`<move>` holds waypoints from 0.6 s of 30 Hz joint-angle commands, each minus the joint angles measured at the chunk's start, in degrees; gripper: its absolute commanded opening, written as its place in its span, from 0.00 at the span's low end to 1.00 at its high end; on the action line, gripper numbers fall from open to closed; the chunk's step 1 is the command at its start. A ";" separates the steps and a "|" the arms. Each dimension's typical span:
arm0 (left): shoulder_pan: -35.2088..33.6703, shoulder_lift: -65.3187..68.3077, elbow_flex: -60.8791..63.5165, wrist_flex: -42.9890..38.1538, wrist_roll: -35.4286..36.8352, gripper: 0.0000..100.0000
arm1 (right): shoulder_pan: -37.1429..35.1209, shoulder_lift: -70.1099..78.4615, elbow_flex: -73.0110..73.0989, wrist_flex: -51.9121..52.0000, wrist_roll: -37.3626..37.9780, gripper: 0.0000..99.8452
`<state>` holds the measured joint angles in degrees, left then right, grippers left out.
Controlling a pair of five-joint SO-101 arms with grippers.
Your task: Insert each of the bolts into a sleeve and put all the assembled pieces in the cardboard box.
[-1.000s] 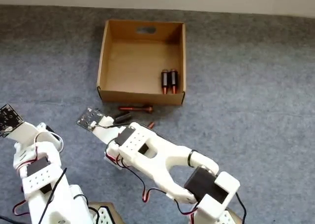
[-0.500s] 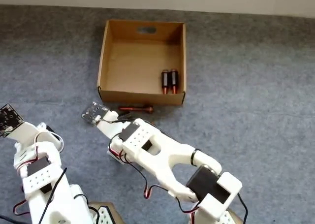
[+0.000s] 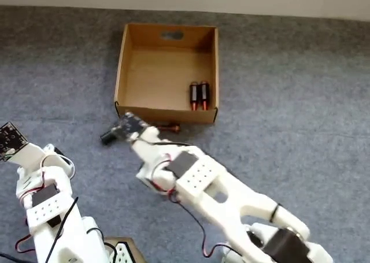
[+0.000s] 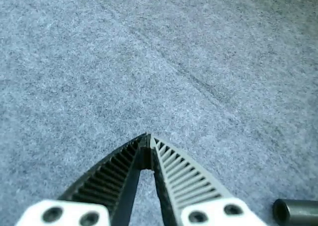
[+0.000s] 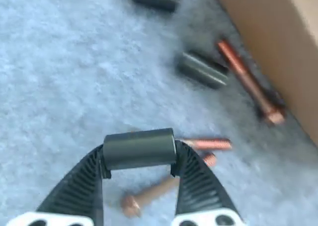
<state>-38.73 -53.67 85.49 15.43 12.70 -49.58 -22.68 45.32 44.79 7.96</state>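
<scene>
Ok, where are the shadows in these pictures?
Right wrist view: a dark shadow lies along the long bolt beside the cardboard box, and a softer one by the loose sleeve next to it. High view: a thin dark strip under the box's front wall. Left wrist view: even light on the carpet, hardly any shadow around the left gripper.

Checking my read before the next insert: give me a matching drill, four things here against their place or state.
Things:
1. left gripper
2. right gripper
3. assembled pair
4. long bolt

Place or state:
A. shut on a sleeve
B. inside the box
C. shut, empty
D. on the carpet, along the box wall

Pairs: 1-C, 2-A, 3-B, 4-D
</scene>
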 commanded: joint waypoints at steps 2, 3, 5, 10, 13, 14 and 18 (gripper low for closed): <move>-0.13 -0.40 -3.03 -1.14 0.26 0.01 | 14.29 -9.63 5.49 0.40 -1.32 0.01; -0.13 -0.40 -3.03 -1.14 0.26 0.01 | 17.45 -10.86 6.81 0.40 -3.08 0.01; 0.31 -0.40 -3.03 -1.14 0.26 0.01 | 22.55 -12.62 9.54 0.48 -5.54 0.01; 1.63 -0.40 -3.03 -1.14 0.09 0.01 | 29.32 -12.97 14.81 0.75 -5.45 0.01; 1.63 -0.40 -3.03 -1.14 0.09 0.01 | 29.93 -12.62 14.99 4.97 -5.45 0.01; 1.63 -0.40 -3.03 -1.14 0.09 0.01 | 29.93 -11.82 14.46 6.81 -5.36 0.01; 1.54 -0.40 -3.03 -1.14 0.09 0.01 | 30.02 -4.97 9.27 13.67 -5.36 0.10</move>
<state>-38.02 -53.67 85.49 15.43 12.70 -20.22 -31.12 59.65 54.37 3.03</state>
